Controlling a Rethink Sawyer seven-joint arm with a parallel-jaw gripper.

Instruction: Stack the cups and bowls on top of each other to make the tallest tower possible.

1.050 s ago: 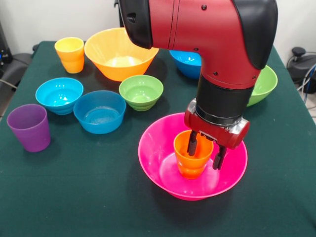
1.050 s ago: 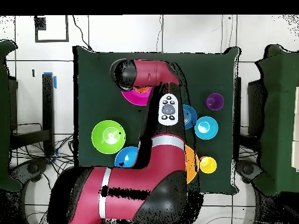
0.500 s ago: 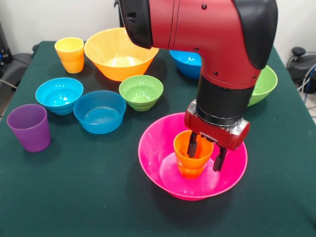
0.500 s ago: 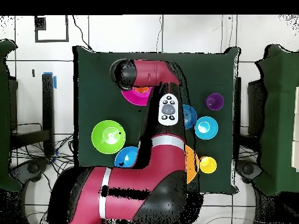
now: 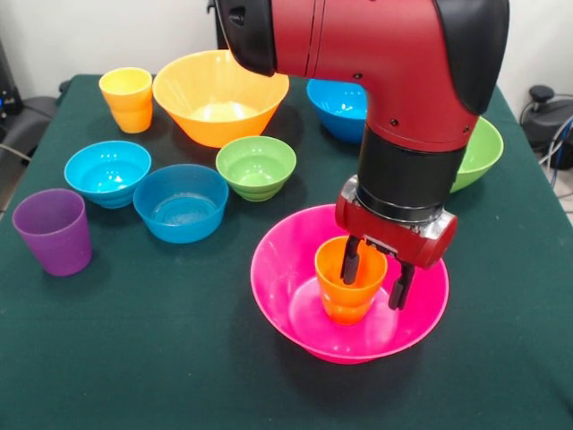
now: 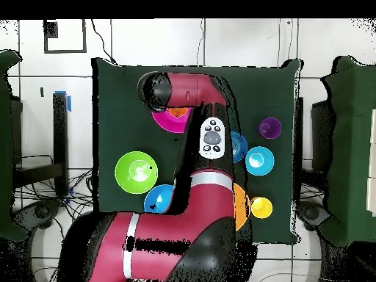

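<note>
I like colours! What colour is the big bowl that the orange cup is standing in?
Bright pink. The big bowl shows best in the front view.

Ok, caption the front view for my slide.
Open gripper straddling the orange plastic cup standing in the large pink bowl.

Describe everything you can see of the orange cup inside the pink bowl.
The orange cup is a small glossy plastic tumbler, upright with its mouth up, standing in the middle of the large pink bowl. The open gripper straddles its rim: one finger reaches inside the cup, the other hangs outside. The overhead view shows only a sliver of it beside the arm.
</note>
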